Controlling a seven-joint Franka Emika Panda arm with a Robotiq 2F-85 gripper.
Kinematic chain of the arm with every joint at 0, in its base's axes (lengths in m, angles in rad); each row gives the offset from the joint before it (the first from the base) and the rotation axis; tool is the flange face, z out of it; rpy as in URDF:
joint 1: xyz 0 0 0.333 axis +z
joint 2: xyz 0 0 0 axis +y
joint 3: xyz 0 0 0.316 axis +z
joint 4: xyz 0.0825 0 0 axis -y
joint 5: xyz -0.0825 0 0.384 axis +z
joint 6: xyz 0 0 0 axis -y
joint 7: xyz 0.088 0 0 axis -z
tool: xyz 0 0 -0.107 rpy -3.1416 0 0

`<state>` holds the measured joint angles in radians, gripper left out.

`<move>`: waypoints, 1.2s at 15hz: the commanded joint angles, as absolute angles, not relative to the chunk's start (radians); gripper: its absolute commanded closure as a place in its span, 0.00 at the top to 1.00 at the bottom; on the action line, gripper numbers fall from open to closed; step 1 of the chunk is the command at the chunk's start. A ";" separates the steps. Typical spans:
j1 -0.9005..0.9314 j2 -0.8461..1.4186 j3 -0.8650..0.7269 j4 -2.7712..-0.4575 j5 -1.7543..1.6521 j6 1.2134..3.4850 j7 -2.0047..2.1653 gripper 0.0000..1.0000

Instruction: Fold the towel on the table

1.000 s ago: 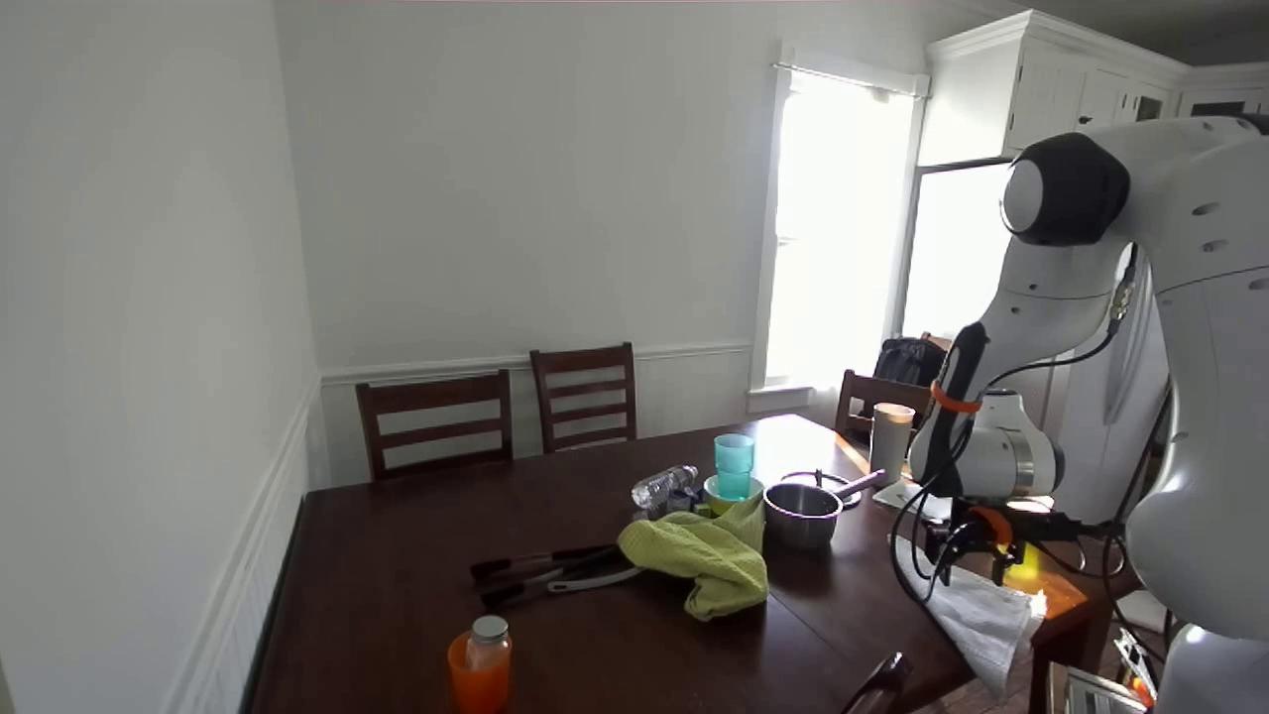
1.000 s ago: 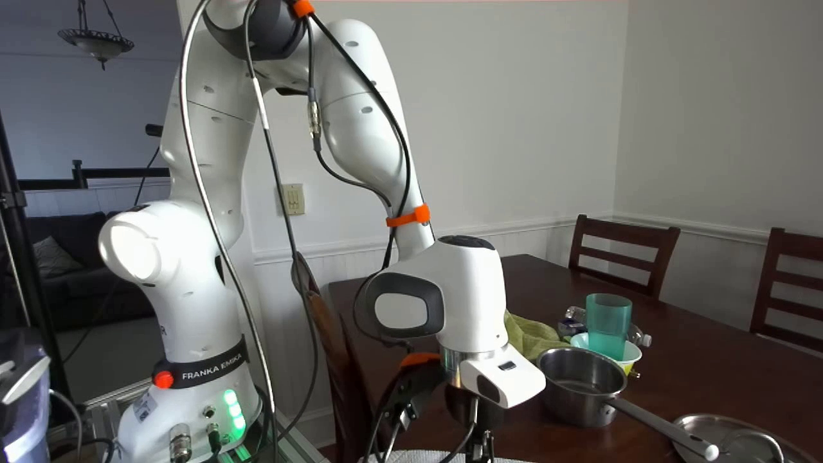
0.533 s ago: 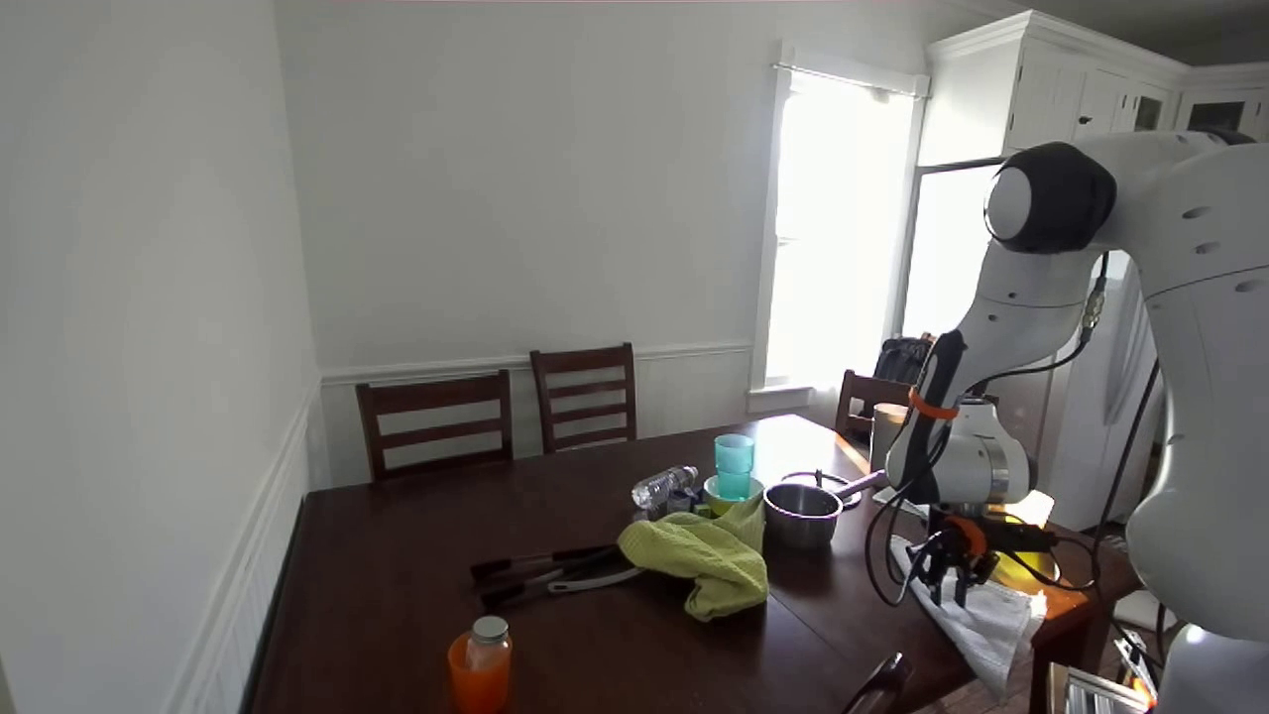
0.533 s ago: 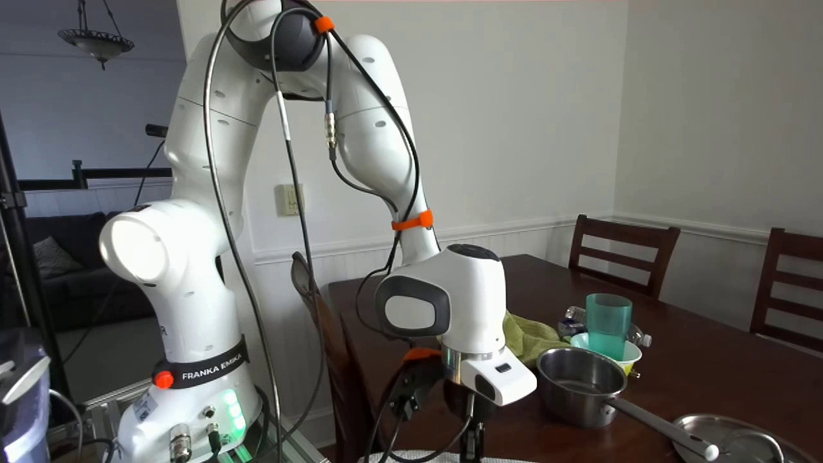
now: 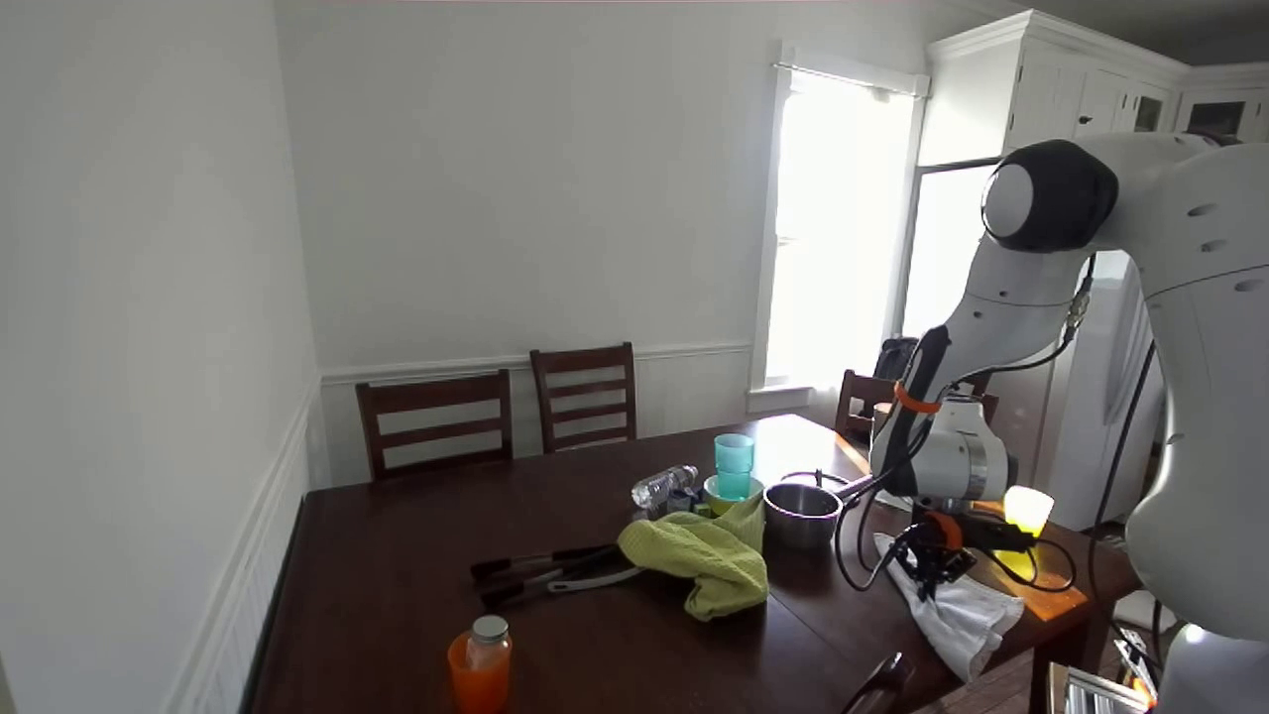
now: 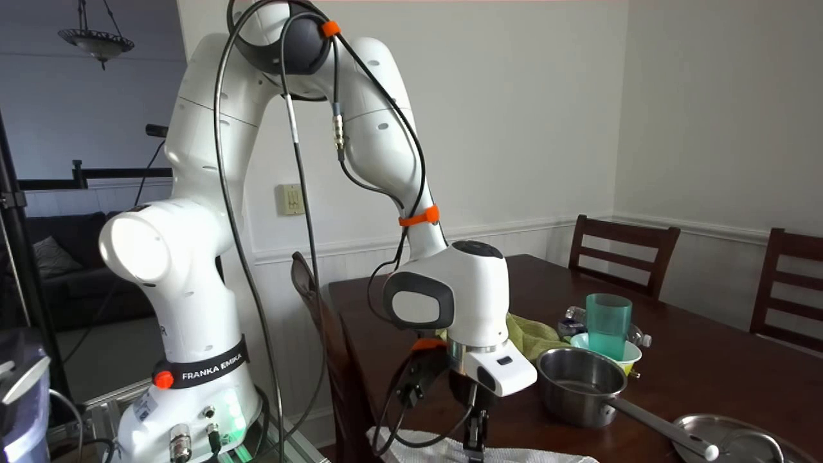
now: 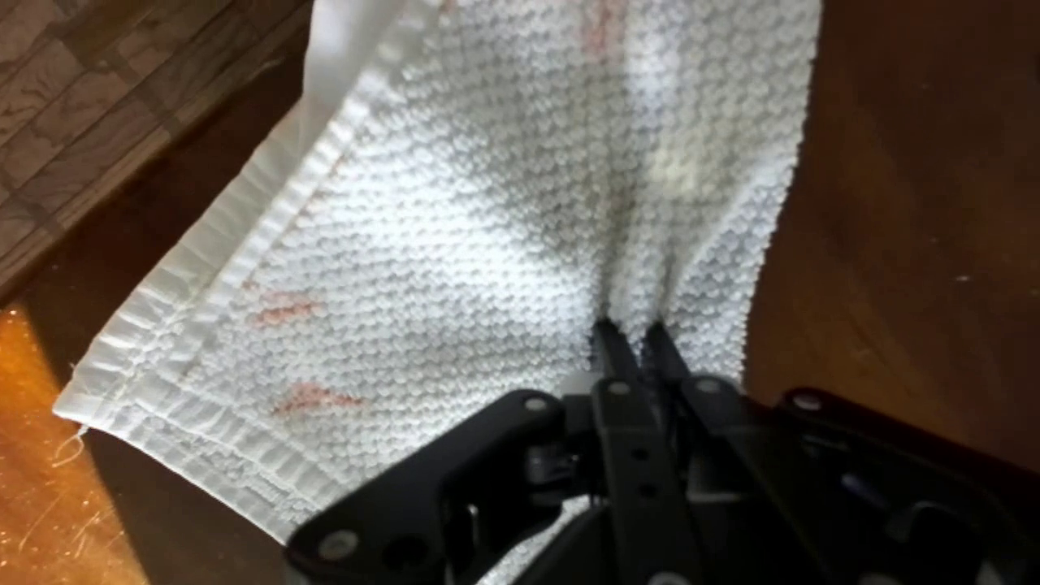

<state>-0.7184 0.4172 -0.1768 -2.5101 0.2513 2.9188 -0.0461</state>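
The gripper (image 7: 630, 327) pinches the white towel (image 7: 455, 244) (creases run from the grip) near an edge of the table (image 5: 833, 625); a gap separates cloth and pot (image 5: 801, 524).

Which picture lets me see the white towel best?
The wrist view: the white towel fills much of it, showing texture, reddish marks and creases at the fingers. In an exterior view the towel looks small, partly behind the fingers; in an exterior view only a strip shows along the bottom.
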 commanded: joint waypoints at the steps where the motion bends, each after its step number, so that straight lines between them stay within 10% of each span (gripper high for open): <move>1: -0.732 0.446 -0.129 -2.478 0.315 2.906 -0.038 0.02; 8: -0.726 0.448 -0.097 -2.454 0.357 2.913 -0.037 0.02; 9: -0.718 0.447 -0.106 -2.454 0.351 2.917 -0.030 0.32; 18: -0.692 0.390 -0.143 -2.474 0.327 2.897 -0.017 0.88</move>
